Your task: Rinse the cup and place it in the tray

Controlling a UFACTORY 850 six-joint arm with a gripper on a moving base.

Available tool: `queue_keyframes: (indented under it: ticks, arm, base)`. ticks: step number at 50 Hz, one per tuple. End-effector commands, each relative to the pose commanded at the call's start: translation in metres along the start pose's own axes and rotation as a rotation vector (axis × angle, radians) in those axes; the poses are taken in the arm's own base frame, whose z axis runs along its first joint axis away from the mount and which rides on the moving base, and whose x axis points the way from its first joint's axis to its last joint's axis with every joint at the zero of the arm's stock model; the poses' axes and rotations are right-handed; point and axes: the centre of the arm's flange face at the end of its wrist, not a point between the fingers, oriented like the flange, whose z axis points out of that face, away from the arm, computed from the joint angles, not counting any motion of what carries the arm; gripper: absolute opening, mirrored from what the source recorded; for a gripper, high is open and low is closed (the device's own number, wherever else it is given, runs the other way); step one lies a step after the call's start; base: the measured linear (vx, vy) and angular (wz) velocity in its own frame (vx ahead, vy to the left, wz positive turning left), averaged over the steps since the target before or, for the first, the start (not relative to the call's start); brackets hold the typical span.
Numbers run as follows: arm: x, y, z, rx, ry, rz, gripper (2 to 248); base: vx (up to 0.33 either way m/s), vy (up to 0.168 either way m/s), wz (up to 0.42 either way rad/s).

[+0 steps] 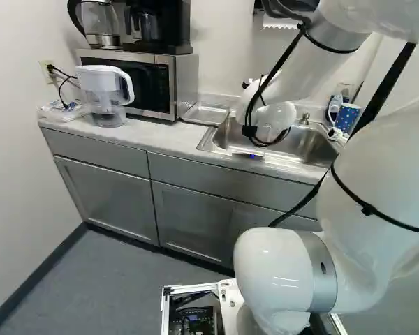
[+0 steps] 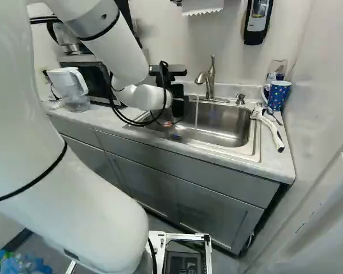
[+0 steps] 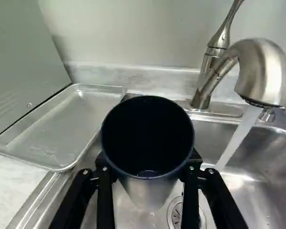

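Your end effector [image 2: 176,91] has its two black fingers closed on opposite sides of the cup [image 3: 148,136], so you have a grip on it over the sink [image 2: 220,123]. The cup is round and tapering, its mouth upward, with a smooth, very dark inside and a thin bluish rim; it sits directly between the fingertips. Beneath it you see the brushed, reflective steel of the basin and the round, slotted drain [image 3: 175,214]. Just beside the cup, a clear stream of water [image 3: 237,138] falls from the curved, satin-metal faucet [image 3: 264,71], apart from the cup. On the cup's other side lies the tray [image 3: 52,129], a shallow, shiny metal rectangle with rounded corners and a raised rim, between the sink and the microwave [image 1: 140,80], toward the back edge of the mottled pale tabletop [image 2: 120,123]. Farther out, in the left base view, a clear and white plastic pitcher [image 1: 105,91] stands near the tabletop's left end. By its back right corner you have a glossy blue dotted mug [image 2: 278,95], and near its right edge a white-handled brush [image 2: 272,128].
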Motion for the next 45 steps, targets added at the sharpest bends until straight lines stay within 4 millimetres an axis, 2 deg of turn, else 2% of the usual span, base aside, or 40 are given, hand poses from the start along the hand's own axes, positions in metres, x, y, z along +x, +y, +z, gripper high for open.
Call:
queue_keyframes:
  ticks: [10, 30, 45]
  arm:
    - [-0.012, 0.009, -0.002, -0.019, -0.023, 0.007, 125]
    - [-0.018, 0.03, -0.014, -0.068, -0.022, 0.027, 125]
    - [-0.016, 0.051, -0.01, -0.112, -0.023, 0.045, 125]
  base:
    - [0.0, 0.0, 0.0]
    - [0.0, 0.0, 0.0]
    - [0.0, 0.0, 0.0]
